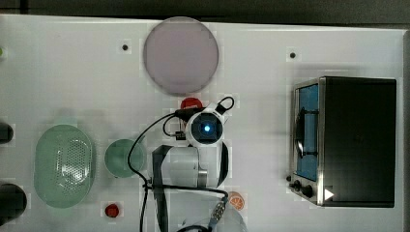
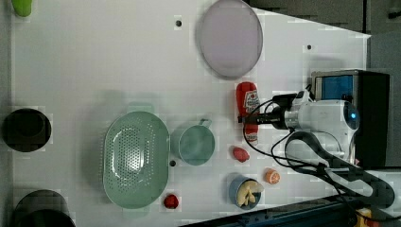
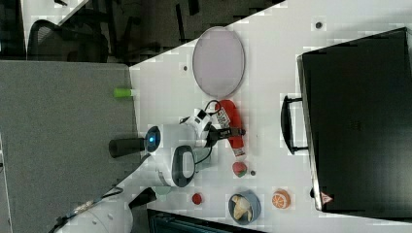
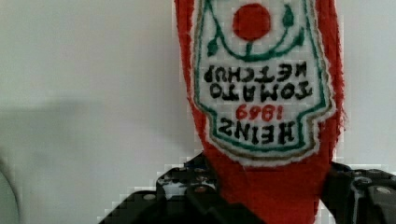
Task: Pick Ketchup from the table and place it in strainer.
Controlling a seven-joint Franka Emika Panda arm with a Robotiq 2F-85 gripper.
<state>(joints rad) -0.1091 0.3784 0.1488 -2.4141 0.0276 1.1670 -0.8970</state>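
Your claw (image 4: 268,196) has a finger on each side of the ketchup bottle (image 2: 248,106) and grips it. The bottle lies on the table (image 2: 94,61), well apart from the strainer (image 2: 136,158), beyond the green cup (image 2: 194,144).

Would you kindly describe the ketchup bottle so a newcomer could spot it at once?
In the left view, find the large round lilac plate. Just below its lower edge lies the ketchup bottle, with the gripper around its narrow end. It is the long red item with a white label, unlike the small round red pieces nearby.

Bright even overhead light, soft shadows on the white table (image 1: 72,72), blocky pixelation throughout
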